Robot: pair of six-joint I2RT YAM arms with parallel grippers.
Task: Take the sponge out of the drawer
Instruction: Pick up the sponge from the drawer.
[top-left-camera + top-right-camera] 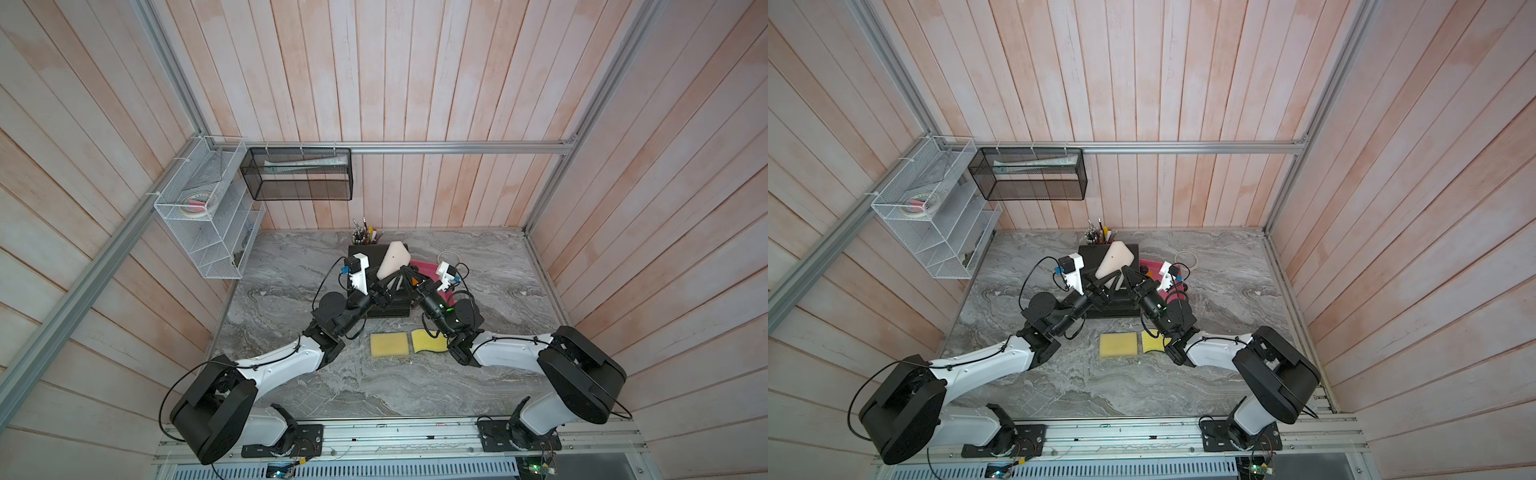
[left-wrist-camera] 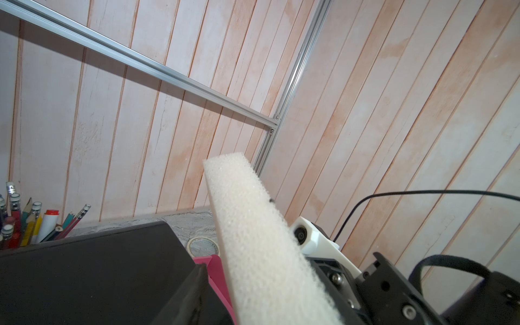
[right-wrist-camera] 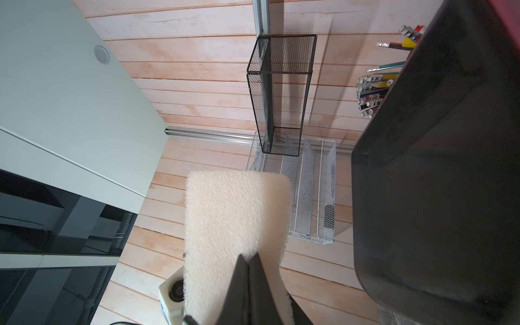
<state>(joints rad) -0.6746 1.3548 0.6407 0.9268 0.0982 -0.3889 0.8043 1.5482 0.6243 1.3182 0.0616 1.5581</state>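
A pale, whitish sponge stands tilted in the air above the black drawer unit. My right gripper is shut on the sponge's lower edge, pinching the foam. My left gripper reaches in from the other side, open, with its jaws either side of the sponge. One dark finger stands a small gap away from the foam; the other is hidden behind it.
Two yellow sponges lie on the marble table in front of the drawer unit. A pen cup stands behind the unit. A pink tray and a tape roll lie to its right. A white wire rack and a black mesh basket hang on the walls.
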